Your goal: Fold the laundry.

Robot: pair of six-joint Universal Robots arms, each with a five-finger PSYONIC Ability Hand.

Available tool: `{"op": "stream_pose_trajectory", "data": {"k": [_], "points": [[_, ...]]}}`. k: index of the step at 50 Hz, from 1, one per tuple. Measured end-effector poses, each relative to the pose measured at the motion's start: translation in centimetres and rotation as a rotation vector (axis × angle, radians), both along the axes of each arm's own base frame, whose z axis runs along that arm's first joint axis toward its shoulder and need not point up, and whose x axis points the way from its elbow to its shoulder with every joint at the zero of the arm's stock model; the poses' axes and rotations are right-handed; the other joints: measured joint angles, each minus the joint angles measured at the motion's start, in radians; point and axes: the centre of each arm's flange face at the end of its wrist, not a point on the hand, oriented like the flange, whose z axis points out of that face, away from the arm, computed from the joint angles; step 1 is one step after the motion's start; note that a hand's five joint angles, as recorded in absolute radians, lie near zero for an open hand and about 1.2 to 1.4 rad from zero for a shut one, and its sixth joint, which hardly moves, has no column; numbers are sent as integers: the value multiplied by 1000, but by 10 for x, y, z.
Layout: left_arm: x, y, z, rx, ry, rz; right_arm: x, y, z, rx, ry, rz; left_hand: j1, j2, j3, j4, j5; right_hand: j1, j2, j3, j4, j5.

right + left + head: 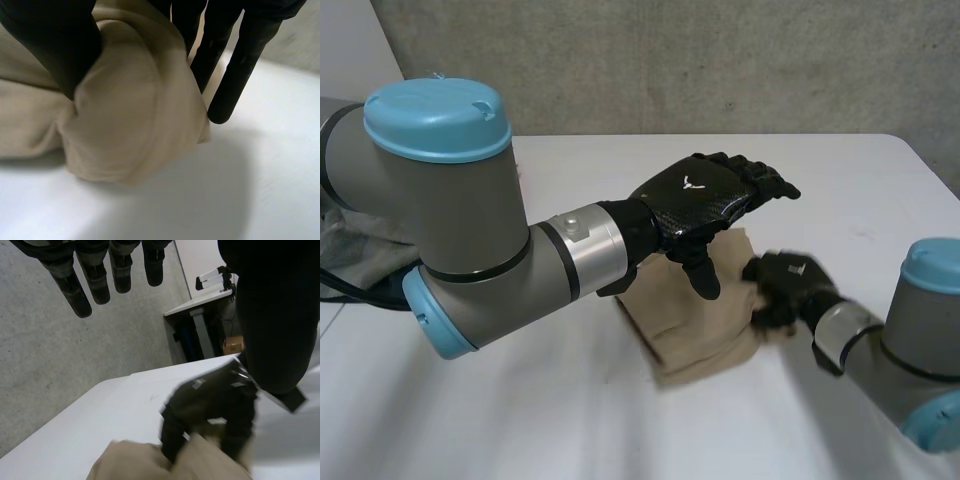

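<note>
Beige folded cloth (703, 322): middle of white table (570, 170).
My right hand (786, 284): pinches its bunched edge.
My left hand (708, 200): fingers straight, hovering above.
Risk: unpinned fold may drag open.

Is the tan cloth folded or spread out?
Folded. The tan cloth sits as a small layered bundle, its edge pinched by the right hand.

Overhead plus two wrist cameras
Head view looks down from behind; both wrist views sit close, sharing the beige cloth (695, 330).
</note>
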Motion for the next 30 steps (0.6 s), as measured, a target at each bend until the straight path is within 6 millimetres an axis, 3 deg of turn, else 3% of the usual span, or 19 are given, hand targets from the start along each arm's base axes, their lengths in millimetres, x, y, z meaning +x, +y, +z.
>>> {"op": "stream_pose_trajectory", "data": {"k": [5, 11, 16, 19, 24, 30], "points": [[1, 0, 2, -5, 5, 2, -2, -38, 22, -156, -21, -95, 0, 0, 0, 0, 0, 22, 2, 0, 16, 35], [2, 1, 12, -23, 21, 2, -23, -101, 36, -272, -25, -242, 0, 0, 0, 0, 0, 22, 2, 0, 18, 51], [3, 4, 23, -34, 42, 2, -59, -164, 37, -327, -11, -381, 0, 0, 0, 0, 0, 22, 2, 16, 24, 51], [5, 7, 30, -38, 58, 1, -91, -203, 35, -357, 0, -475, 0, 0, 0, 0, 0, 22, 9, 21, 25, 52], [7, 9, 39, -48, 76, 2, -130, -245, 30, -401, 13, -576, 0, 0, 0, 0, 0, 22, 13, 23, 25, 62], [8, 10, 42, -51, 82, 1, -177, -277, 18, -419, 59, -665, 0, 0, 0, 0, 0, 22, 13, 23, 25, 62]]}}
